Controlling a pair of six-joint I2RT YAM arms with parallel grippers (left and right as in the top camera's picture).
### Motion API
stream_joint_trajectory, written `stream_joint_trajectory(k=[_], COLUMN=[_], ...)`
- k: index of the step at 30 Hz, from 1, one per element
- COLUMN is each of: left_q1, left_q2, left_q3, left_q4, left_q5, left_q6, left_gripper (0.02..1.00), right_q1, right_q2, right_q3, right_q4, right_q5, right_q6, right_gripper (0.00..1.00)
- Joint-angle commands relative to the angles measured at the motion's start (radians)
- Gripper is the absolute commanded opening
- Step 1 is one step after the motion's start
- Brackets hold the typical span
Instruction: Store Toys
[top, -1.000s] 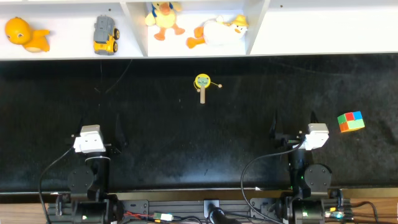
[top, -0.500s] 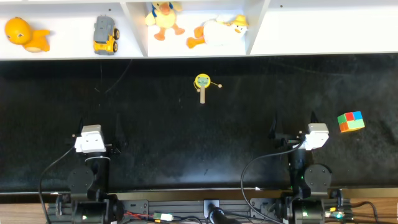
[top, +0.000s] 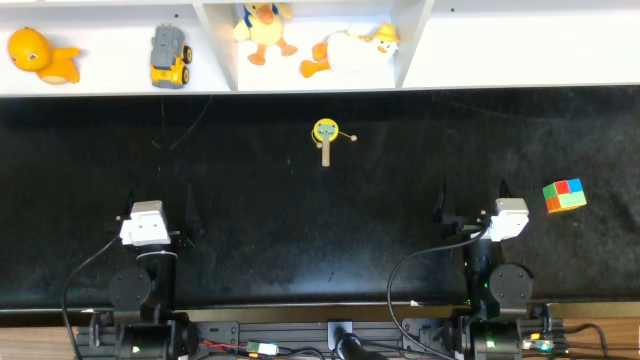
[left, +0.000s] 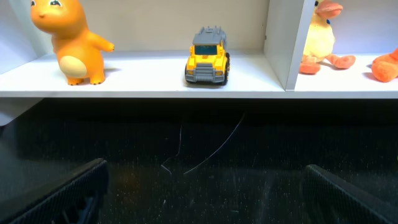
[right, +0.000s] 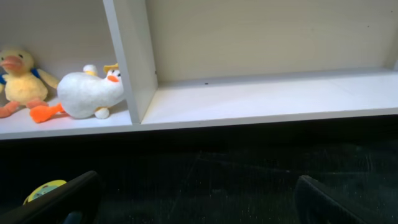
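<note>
A small yellow rattle drum (top: 325, 132) with a wooden handle lies on the black table (top: 260, 210), near the shelf's middle. A multicoloured cube (top: 564, 195) rests at the table's right side. My left gripper (top: 160, 205) hovers well above the table at the near left, open and holding nothing; in its wrist view (left: 202, 208) it faces the orange figure (left: 67, 38) and the yellow truck (left: 208, 55). My right gripper (top: 470, 203) stands open at the near right, left of the cube. Its wrist view (right: 199, 208) catches the rattle's edge (right: 42, 190).
A white shelf (top: 500, 60) with upright dividers runs along the table's far edge. It holds an orange figure (top: 40, 55), a yellow truck (top: 169, 56), a yellow duck plush (top: 264, 30) and a white duck plush (top: 350, 50).
</note>
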Motion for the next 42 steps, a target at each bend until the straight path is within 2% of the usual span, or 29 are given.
stream_joint_trajectory(k=[1,4,7,11,16,18,21,23,30,33,37,42], left_q1=[-0.002,-0.002,-0.002,-0.002,-0.002,-0.002,-0.002,-0.002,-0.002,-0.002,-0.002,-0.002], left_q2=[-0.009,-0.009,-0.009,-0.009,-0.009,-0.009,-0.009,-0.009,-0.009,-0.009,-0.009,-0.009], left_q3=[-0.002,-0.002,-0.002,-0.002,-0.002,-0.002,-0.002,-0.002,-0.002,-0.002,-0.002,-0.002], left_q4=[-0.001,-0.001,-0.001,-0.001,-0.001,-0.001,-0.001,-0.001,-0.001,-0.001,-0.001,-0.001], left_q5=[0.006,0.006,0.006,0.006,0.006,0.006,0.006,0.006,0.006,0.006,0.006,0.006], left_q6=[0.019,0.018,0.019,0.019,0.019,0.019,0.018,0.018,0.019,0.018,0.019,0.019], left_gripper=[0.998,0.998,0.998,0.998,0.998,0.998,0.998,0.998,0.998,0.998,0.998,0.996], right_q1=[-0.002,0.044,0.123,0.262,0.457,0.542,0.653,0.710,0.787,0.787,0.786,0.786], right_q2=[-0.009,-0.008,-0.004,0.057,0.213,0.298,0.441,0.562,0.926,1.039,1.182,1.330], right_q3=[-0.013,-0.013,-0.012,0.007,0.114,0.186,0.298,0.386,0.654,0.748,0.872,0.977], right_q4=[0.022,0.005,0.013,-0.004,-0.158,-0.220,-0.277,-0.331,-0.581,-0.605,-0.608,-0.646], right_q5=[-0.003,0.036,0.150,0.371,0.649,0.734,0.807,0.809,0.785,0.730,0.591,0.489], right_q6=[0.001,0.010,0.088,0.219,0.465,0.507,0.510,0.540,0.806,0.824,0.822,0.823], right_gripper=[0.996,0.996,0.996,0.996,0.996,0.996,0.993,0.998,0.996,0.996,0.993,0.996])
